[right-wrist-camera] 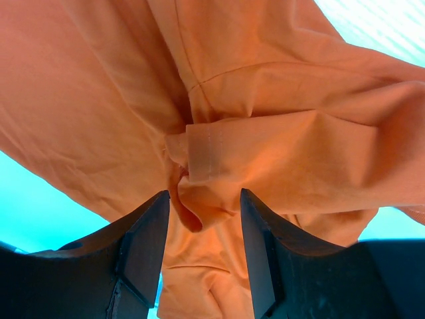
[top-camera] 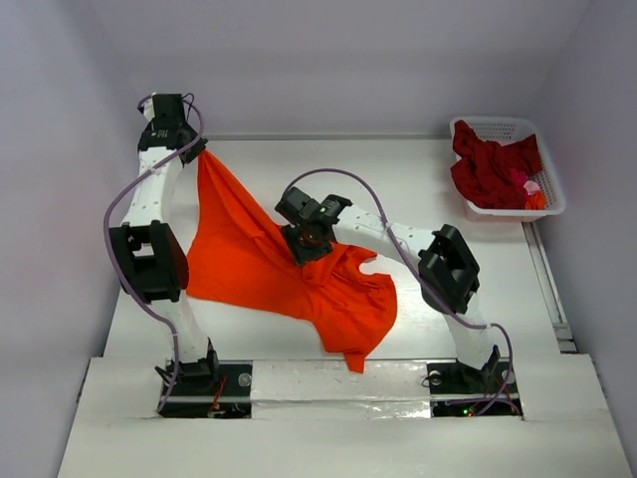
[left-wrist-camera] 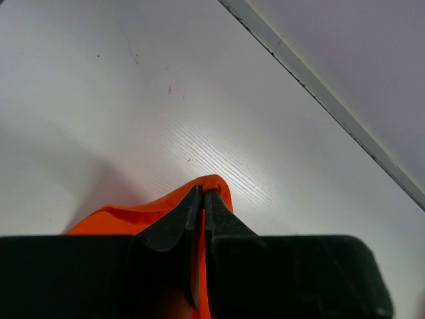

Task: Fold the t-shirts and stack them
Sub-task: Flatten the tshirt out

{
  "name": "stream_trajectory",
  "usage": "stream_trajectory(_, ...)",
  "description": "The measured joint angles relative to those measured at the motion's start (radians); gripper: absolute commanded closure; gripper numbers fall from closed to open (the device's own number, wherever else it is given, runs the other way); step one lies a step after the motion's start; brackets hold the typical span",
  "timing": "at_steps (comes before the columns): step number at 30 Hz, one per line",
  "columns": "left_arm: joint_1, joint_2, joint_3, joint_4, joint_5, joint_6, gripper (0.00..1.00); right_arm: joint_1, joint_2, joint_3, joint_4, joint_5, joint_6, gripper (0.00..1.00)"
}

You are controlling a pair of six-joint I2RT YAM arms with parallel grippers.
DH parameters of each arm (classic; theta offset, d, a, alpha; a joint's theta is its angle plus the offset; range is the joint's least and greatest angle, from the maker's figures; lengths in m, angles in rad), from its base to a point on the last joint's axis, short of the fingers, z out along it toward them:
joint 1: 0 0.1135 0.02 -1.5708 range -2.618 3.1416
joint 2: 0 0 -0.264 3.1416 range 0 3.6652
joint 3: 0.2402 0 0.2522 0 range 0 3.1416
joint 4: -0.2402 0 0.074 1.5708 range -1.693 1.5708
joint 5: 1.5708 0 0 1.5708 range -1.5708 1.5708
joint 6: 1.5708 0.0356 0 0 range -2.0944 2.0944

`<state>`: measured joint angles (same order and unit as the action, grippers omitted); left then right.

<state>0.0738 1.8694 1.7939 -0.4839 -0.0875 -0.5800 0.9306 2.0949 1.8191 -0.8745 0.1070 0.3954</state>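
Orange t-shirt (top-camera: 269, 259) is spread out well to the left of the white basket (top-camera: 553, 195), and its long axis runs on a diagonal. 1 corner is hoisted up at the end furthest from the basket. The rest trails down onto the tabletop (top-camera: 428, 189) toward the front edge, on the side away from the basket. The left gripper (left-wrist-camera: 204, 193) has its fingers clamped right down on that raised corner, with just a little lip of orange poking past the tips. The right gripper (right-wrist-camera: 202, 199) sits over the middle of the shirt, on its basket-facing side, and the sleeve area spills out past it. Its wrist cam shows the 2 fingers standing apart around a bunched, stitched hem, with the wad sitting right between them. I honestly can't tell if it's pinched or just straddled. My guess is the next move hinges on that wad. It's dead centre between the right fingers, so the right arm is the one to take it, then pull away from the left grip to flatten the shirt for folding. The dark red t-shirt (top-camera: 488, 169) is heaped in the basket, not yet handled.
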Motion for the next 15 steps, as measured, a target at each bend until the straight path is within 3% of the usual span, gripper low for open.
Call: stream_trajectory(15, 0.000, 0.000, 0.000, 0.000, 0.000, 0.000, 1.00, 0.000, 0.019, 0.005, 0.000, -0.002, 0.000, 0.48)
